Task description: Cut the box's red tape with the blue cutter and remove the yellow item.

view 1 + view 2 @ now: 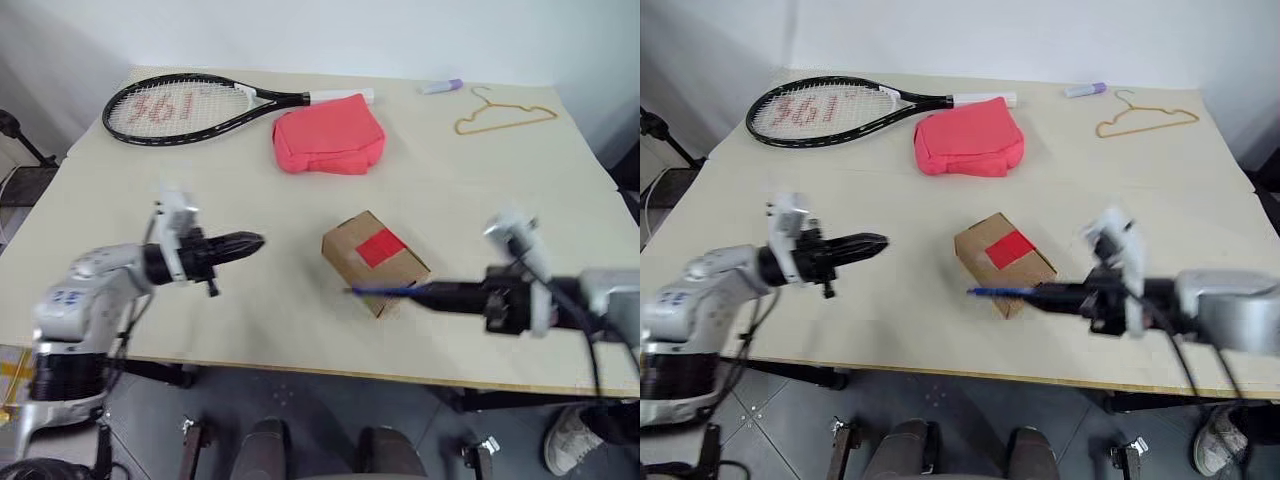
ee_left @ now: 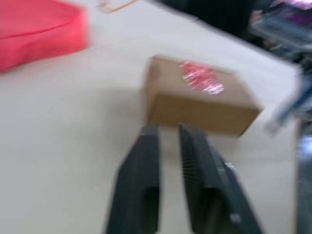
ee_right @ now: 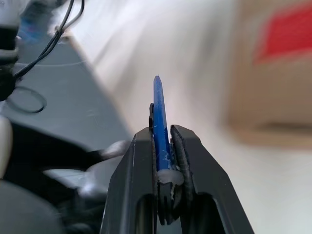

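Observation:
The brown cardboard box (image 1: 373, 262) sits mid-table, and the red tape (image 1: 381, 246) lies across its top flaps. My right gripper (image 1: 437, 293) is shut on the blue cutter (image 1: 385, 290), whose tip points left, level with the box's near corner. My left gripper (image 1: 250, 242) hovers to the left of the box, apart from it, its fingers (image 2: 141, 175) slightly apart with nothing between them. The yellow item is out of view.
A pink-red fabric pouch (image 1: 328, 141) lies behind the box. A black tennis racket (image 1: 190, 106) rests at the back left. A lilac marker (image 1: 441, 87) and a gold wire hanger (image 1: 503, 115) sit at the back right. The table's front edge (image 1: 330, 368) runs just below both grippers.

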### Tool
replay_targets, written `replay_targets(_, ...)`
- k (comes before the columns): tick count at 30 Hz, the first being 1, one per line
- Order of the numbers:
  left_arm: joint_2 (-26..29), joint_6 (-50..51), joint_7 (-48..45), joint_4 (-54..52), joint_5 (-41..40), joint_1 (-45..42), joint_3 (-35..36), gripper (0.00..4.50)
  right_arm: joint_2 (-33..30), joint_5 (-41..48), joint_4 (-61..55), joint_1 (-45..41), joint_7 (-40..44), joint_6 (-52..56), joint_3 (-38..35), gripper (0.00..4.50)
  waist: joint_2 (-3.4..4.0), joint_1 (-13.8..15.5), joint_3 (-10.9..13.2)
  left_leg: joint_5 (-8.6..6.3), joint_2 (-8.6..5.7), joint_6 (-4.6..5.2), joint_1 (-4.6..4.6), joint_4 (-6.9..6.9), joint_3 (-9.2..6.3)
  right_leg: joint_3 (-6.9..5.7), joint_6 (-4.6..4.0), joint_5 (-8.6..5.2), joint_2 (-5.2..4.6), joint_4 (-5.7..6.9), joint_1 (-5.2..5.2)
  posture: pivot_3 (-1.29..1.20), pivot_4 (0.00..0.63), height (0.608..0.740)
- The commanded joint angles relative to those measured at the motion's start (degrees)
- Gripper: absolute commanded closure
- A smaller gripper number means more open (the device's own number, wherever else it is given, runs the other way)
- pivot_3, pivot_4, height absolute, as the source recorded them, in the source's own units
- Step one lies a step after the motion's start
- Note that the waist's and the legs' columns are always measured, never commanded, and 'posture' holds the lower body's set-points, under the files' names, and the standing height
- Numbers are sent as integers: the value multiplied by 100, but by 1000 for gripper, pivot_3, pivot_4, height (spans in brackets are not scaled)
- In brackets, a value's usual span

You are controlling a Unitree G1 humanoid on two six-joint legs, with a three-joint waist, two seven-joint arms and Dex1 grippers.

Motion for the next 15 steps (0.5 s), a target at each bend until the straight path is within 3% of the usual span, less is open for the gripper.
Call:
replay_targets(1,-524,-158,95,81,233,-585,-542,4500,-352,-167,640,-885,459,101,41,4346,-3,-20,1,0,1,-1,1,1,1,0,0,0,1,3,-1,0,150,740)
replay_targets(5,-1206,-430,403,798,690,-1312,-893,4500,-23,-988,1278,-2169,549,387,867,4346,-9,-72,5,2,2,-4,3,0,12,5,0,0,3,2,-8,0,150,740)
replay_targets(9,-1793,-834,896,1897,1539,-2111,-1381,4500,519,-2840,1675,-3208,1130,315,1964,4346,-9,-74,6,3,1,-3,-7,-1,19,5,0,0,2,2,-21,0,150,740)
replay_targets(15,-1936,-461,1060,2169,2156,-2381,-1831,4500,1019,-4579,2207,-3885,2027,22,2773,4346,-9,-31,6,4,-1,-6,-95,20,20,-1,7,4,-1,33,-116,0,150,740)
